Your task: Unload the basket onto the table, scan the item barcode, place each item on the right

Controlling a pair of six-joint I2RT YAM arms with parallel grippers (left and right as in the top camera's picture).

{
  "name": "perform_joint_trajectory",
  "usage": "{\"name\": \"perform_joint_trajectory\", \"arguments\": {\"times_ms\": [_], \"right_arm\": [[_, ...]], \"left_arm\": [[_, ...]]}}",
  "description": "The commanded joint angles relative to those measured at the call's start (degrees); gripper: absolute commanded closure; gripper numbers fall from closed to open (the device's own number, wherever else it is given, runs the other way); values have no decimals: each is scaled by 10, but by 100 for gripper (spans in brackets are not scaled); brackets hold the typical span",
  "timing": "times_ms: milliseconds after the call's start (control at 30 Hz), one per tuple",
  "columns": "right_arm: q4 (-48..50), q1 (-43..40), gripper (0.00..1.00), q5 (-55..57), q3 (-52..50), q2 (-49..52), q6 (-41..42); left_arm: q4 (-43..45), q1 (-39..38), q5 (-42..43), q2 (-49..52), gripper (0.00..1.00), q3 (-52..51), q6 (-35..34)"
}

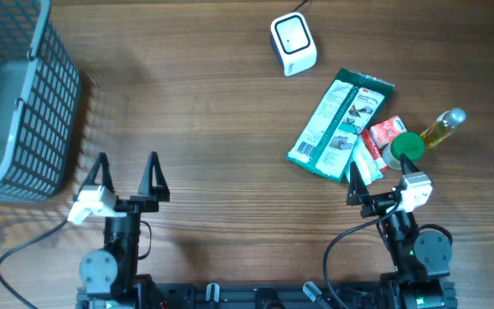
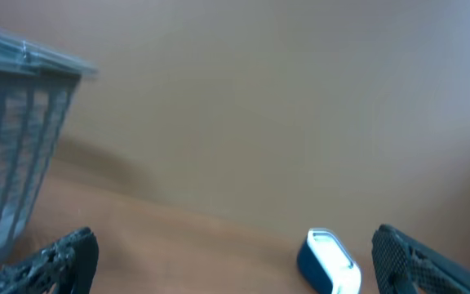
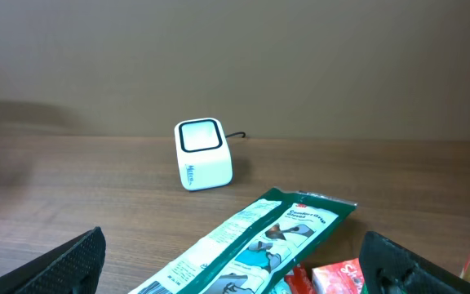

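Textured black jaws, glossy green packet (image 3: pixel 247 241)

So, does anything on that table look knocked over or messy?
Slightly. On the right, a green packet, a red packet and a small bottle of yellow liquid sit bunched together at odd angles, the bottle standing upright. Nothing looks spilled or torn. The white scanner stands apart.
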Motion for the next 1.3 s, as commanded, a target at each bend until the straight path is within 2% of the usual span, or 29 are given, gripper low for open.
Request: {"name": "perform_joint_trajectory", "arguments": {"times_ms": [0, 133, 300, 400, 1267], "right_arm": [[1, -3, 0, 9, -1, -5, 10], [1, -3, 0, 9, -1, -5, 10], [1, -3, 0, 9, -1, -5, 10], [1, -3, 0, 9, -1, -5, 10], [1, -3, 0, 9, -1, -5, 10]], "left_arm": [[-74, -2, -4, -5, 0, -4, -3], [-165, -2, -16, -5, 0, -4, 7], [-168, -2, -1, -5, 0, -4, 120], [-168, -2, -1, -5, 0, -4, 154], [-168, -2, -3, -4, 0, -4, 152]]}}
